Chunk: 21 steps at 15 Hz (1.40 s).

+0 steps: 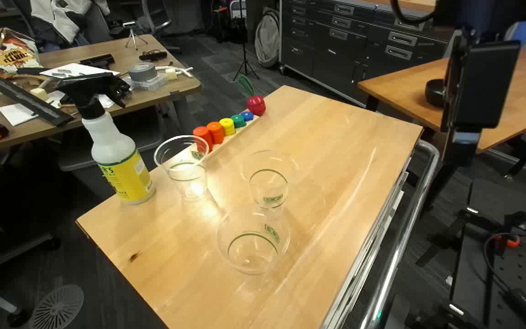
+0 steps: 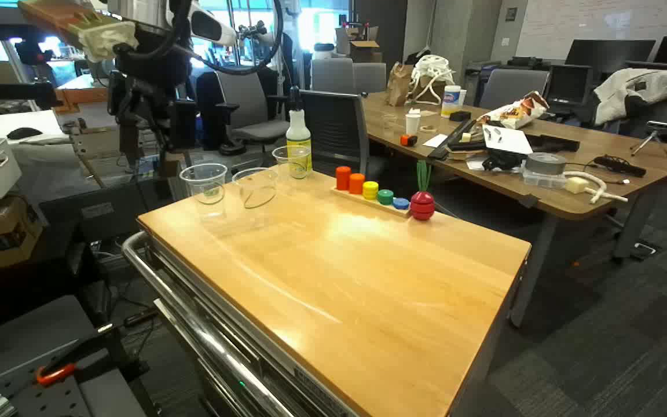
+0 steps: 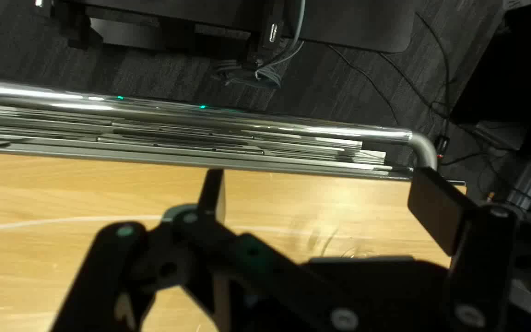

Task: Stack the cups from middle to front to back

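Three see-through cups stand apart on the wooden tabletop, with green markings. In an exterior view one cup [image 1: 183, 169] is beside the spray bottle, one cup [image 1: 270, 180] is to its right, and one cup [image 1: 254, 244] is lower in the picture. The cups also show in an exterior view as a left cup [image 2: 205, 186], a middle cup [image 2: 254, 190] and a right cup [image 2: 285, 165]. My gripper [image 3: 325, 203] is open, its fingers wide apart with nothing between. It hangs away from the cups, towards the metal-bar side. In the wrist view, faint cup outlines [image 3: 330, 244] show, partly hidden by the gripper body.
The yellow spray bottle [image 1: 126, 169] stands at the table edge. Several coloured blocks [image 1: 225, 127] and a red toy [image 1: 256, 105] with green strands line the same side. A metal bar [image 1: 409, 233] runs along the opposite edge. A cluttered desk [image 2: 571, 202] stands nearby.
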Each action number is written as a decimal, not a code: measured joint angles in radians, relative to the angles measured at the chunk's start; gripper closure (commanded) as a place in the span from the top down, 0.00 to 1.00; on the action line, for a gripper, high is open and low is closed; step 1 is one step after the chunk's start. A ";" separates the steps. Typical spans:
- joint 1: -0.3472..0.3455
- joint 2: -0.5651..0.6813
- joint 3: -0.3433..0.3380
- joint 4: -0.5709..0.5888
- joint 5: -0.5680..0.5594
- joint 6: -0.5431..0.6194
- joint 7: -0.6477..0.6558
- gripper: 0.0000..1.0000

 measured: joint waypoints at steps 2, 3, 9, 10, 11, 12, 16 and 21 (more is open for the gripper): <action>0.000 0.000 0.000 0.001 0.000 0.000 0.000 1.00; 0.000 0.000 0.000 0.001 0.000 0.000 0.000 1.00; -0.004 0.005 0.000 0.002 0.000 0.000 0.000 1.00; -0.006 0.012 0.001 0.008 -0.003 0.001 0.003 1.00; -0.011 0.023 0.002 0.019 -0.009 0.007 0.009 1.00; -0.017 0.037 0.004 0.035 -0.018 0.015 0.018 1.00; -0.044 0.133 0.016 0.136 -0.071 0.058 0.073 1.00; -0.056 0.321 0.016 0.286 -0.073 0.142 0.086 1.00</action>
